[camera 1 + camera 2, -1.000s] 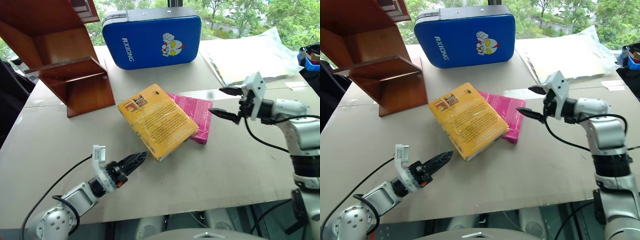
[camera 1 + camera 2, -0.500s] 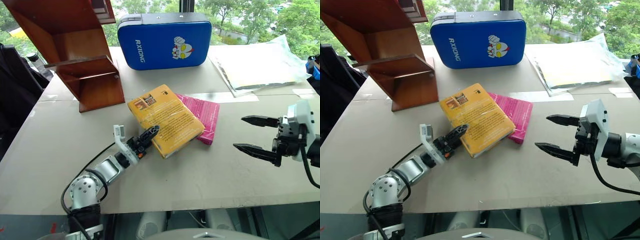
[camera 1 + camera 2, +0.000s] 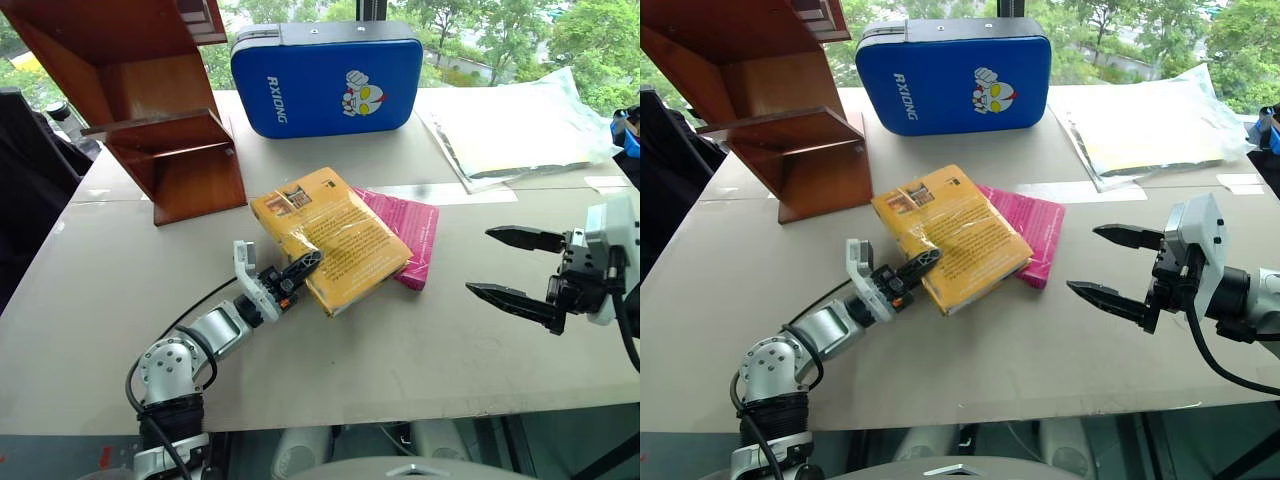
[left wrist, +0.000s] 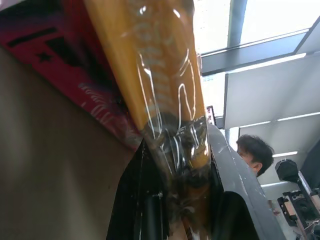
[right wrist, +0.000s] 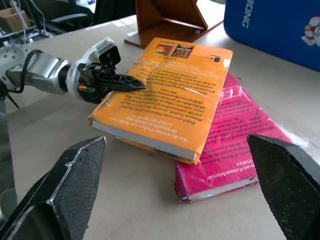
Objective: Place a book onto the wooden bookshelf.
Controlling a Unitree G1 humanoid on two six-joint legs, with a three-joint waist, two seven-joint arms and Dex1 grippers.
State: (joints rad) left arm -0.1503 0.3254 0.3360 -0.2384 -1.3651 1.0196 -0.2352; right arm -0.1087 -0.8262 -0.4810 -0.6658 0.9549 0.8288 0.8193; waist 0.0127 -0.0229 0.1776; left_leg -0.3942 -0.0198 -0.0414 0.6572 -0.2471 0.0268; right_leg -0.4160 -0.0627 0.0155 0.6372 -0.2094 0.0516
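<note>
Right wrist view: glossy, plastic-wrapped yellow-orange book (image 5: 167,95), dark text.

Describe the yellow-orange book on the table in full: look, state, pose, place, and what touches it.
The book is a thick yellow-orange paperback in glossy, wrinkled plastic wrap, with dark lines of text on its cover and small pictures at the corner nearest the wooden bookshelf. It is closed, cover up, turned diagonally on the table, its far edge overlapping a thinner pink book. The left gripper is clamped on its near edge, one black finger on the cover, as the left wrist view confirms.
</note>
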